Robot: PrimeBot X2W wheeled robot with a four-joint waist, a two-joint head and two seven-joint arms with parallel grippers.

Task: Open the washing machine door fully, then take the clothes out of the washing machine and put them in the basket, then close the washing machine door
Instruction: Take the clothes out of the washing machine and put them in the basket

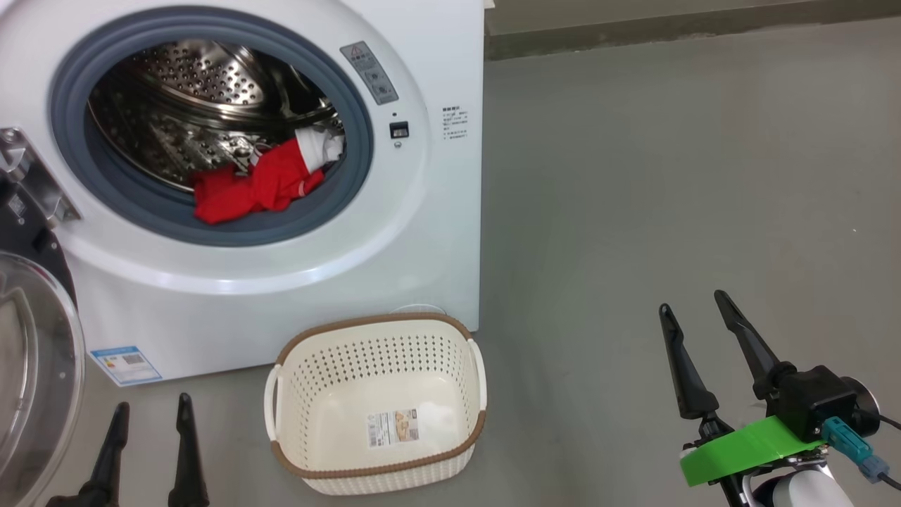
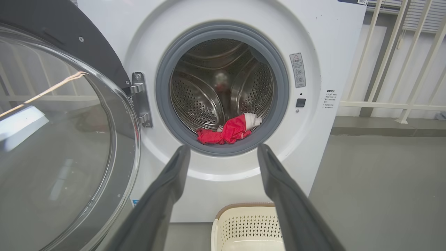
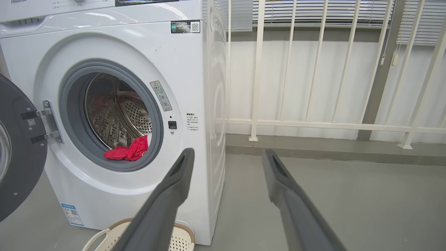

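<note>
Washing machine door (image 2: 62, 146) stands open. Red clothes (image 1: 257, 186) lie at drum (image 1: 197, 77) front, possibly touching gasket (image 1: 211, 229). Left hand (image 1: 153, 401) and right hand (image 1: 692, 301) spread wide, unladen.

One washing machine (image 1: 422, 232), with one door (image 1: 32, 366) at its left. One basket (image 1: 380, 366) near it. One red heap of clothes (image 1: 253, 186); the separate garments cannot be counted. Two grippers: left gripper (image 1: 153, 401) and right gripper (image 1: 691, 301).

Perforated plastic basket (image 1: 376, 415), shiny steel drum (image 1: 204, 84)
</note>
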